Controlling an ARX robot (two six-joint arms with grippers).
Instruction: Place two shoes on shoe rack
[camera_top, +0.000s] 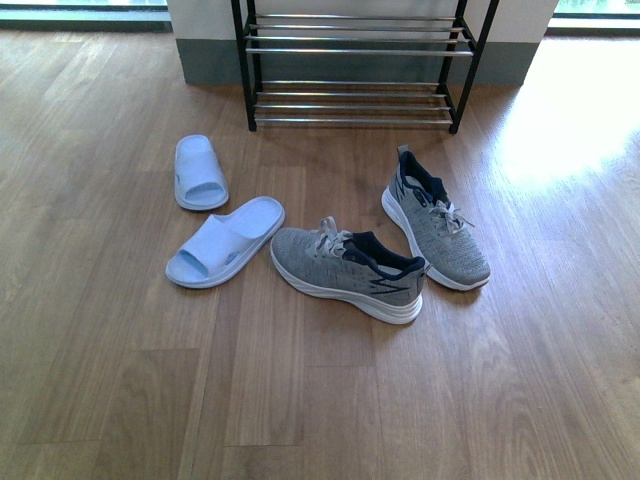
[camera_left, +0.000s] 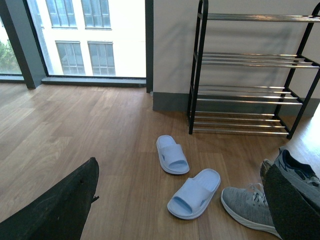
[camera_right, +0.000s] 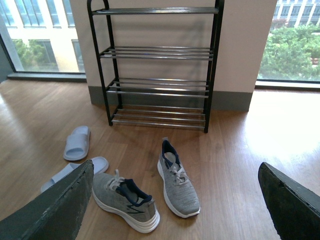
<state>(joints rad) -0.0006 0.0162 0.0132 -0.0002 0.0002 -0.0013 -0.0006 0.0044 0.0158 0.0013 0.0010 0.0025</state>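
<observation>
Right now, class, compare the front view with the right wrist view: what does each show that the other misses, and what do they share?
Only the front view shows the nearer slide whole and the bare floor in front of the shoes. Only the right wrist view shows the shoe rack up to its top tier, trees outside, and the right tool, fingers spread open. Both show the nearer sneaker, the farther sneaker, the farther slide and the rack's lower tiers.

Before me a wood-plank floor (camera_top: 320, 400) runs to a pale wall (camera_right: 240, 40) with a grey skirting band (camera_right: 230, 100). Tall windows flank it. The left window (camera_left: 85, 35) shows a pale building and the right window (camera_right: 290, 45) shows green foliage, probably trees. A sunlight patch (camera_top: 570, 110) glares on the boards to my right.
</observation>
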